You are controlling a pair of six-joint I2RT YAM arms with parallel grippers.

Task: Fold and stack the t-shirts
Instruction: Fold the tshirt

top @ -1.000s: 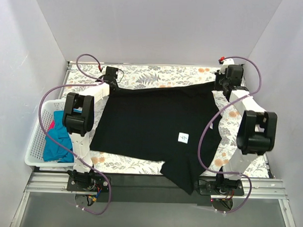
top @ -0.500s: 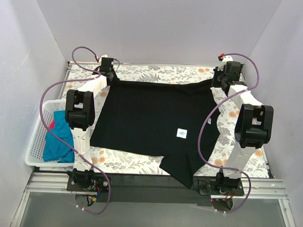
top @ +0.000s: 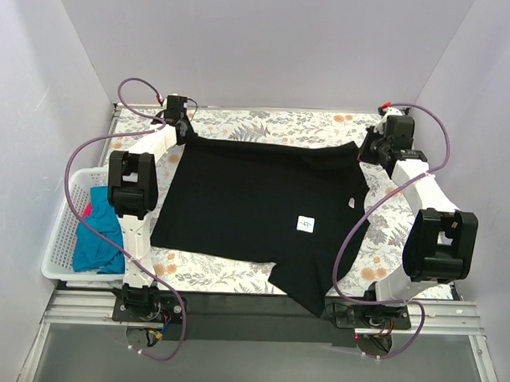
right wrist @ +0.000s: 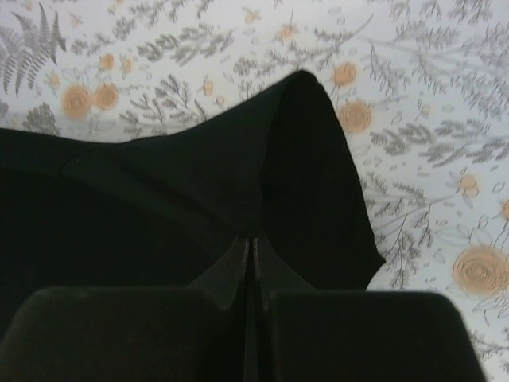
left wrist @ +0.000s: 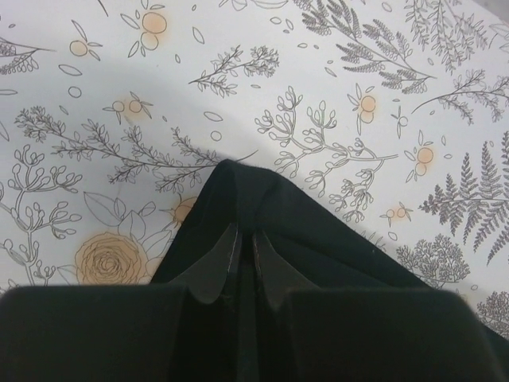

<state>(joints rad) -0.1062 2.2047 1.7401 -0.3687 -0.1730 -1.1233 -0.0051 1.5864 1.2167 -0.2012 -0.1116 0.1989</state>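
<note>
While pinching the far corners of the black t-shirt (top: 254, 208) spread across mid-frame, left gripper (top: 186, 135) at upper left and right gripper (top: 363, 153) at upper right, needed an equal, level outward pull to flatten it before any fold.

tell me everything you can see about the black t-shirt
The black t-shirt is plain, soft, matte cloth, spread mostly flat over the floral table cover. A small white label sits on its upper face, right of the middle. The left tool is shut on its far left corner and the right tool on its far right corner, with the far edge stretched between them. A near-right flap reaches past the cover's near edge.
</note>
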